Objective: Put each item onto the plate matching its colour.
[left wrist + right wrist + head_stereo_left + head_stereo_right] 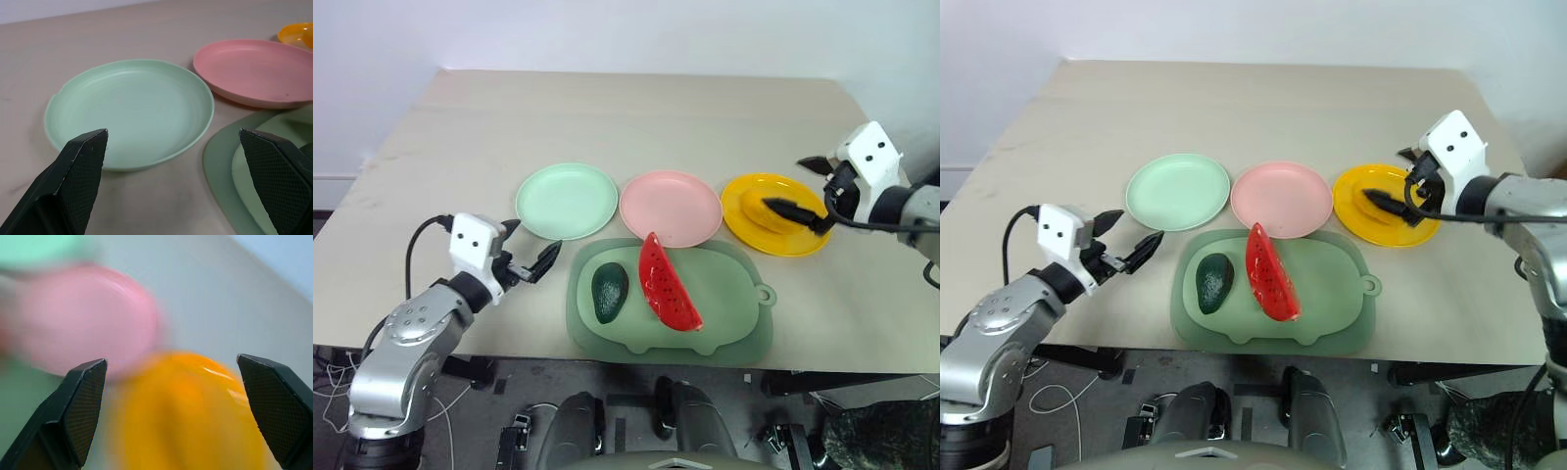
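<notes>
A dark green avocado and a red watermelon wedge lie side by side on a pale green tray. Behind the tray stand a mint green plate, a pink plate and a yellow plate. The yellow-orange fruit rests on the yellow plate. My right gripper hovers open just above that fruit, holding nothing. My left gripper is open and empty at the near left, beside the mint plate and left of the tray.
The tan table stretches far behind the plates. The tray's near edge lies close to the table's front edge. The mint plate and the tray's rim sit just beyond my left gripper's fingers.
</notes>
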